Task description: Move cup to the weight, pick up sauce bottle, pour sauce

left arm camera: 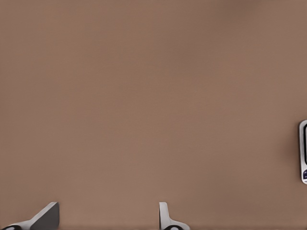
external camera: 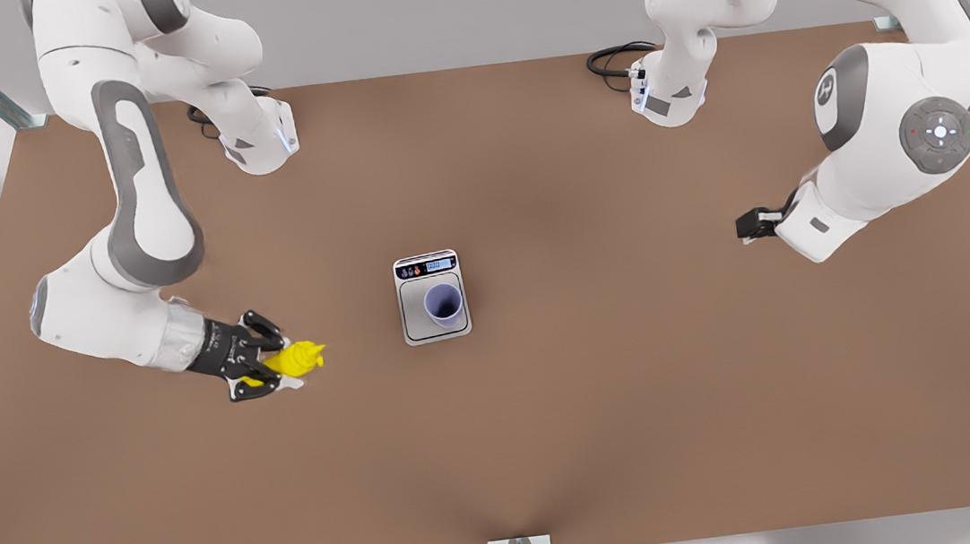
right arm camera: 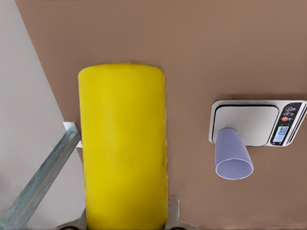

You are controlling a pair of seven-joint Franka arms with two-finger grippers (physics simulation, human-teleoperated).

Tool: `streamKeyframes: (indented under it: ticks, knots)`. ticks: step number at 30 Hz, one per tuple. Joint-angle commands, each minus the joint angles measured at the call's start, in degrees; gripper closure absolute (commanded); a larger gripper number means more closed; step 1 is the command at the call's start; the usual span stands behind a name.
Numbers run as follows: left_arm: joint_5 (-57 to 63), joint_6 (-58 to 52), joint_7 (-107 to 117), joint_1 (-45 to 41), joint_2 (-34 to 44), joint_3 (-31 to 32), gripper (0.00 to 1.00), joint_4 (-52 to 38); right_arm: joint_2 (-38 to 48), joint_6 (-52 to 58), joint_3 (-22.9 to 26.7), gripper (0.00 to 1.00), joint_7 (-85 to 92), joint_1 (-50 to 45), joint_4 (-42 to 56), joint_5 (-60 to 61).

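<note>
One cup stands on one scale mid-surface. At the front view's left, the right hand pinches the one yellow bottle. The left hand waits, fingers spread, at the right.

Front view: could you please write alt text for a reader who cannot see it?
The right gripper, on the front view's left, grips a yellow sauce bottle low over the brown table, nozzle toward the middle. There a lavender cup stands upright on the silver scale. The left gripper waits on the front view's right.
</note>
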State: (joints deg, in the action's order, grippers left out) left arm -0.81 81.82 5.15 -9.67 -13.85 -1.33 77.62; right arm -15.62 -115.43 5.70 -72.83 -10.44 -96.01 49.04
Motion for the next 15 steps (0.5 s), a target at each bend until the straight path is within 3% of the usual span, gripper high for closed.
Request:
streamKeyframes:
  ticks: [1, 4, 11, 15]
  knots:
    - [0.11, 0.00, 0.04, -0.27, -0.13, 0.01, 0.00, -0.01, 0.15, 1.60, 1.06, 0.62, 0.58, 0.16, -0.40, 1.49]
    - [0.19, 0.09, -0.05, -0.27, -0.39, -0.08, 0.00, -0.10, 1.29, 9.16, 7.22, 0.62, 6.20, 1.21, -4.97, 15.03]
    - [0.19, 0.09, -0.14, -0.27, -0.48, -0.08, 0.00, -0.01, 1.12, 19.18, 7.48, 0.64, 6.12, 7.62, -11.64, 28.56]
    - [0.28, 0.09, -0.22, -0.27, -0.83, -0.08, 0.00, -0.45, -6.88, 28.76, 5.82, 0.64, 11.12, 13.60, -11.74, 34.02]
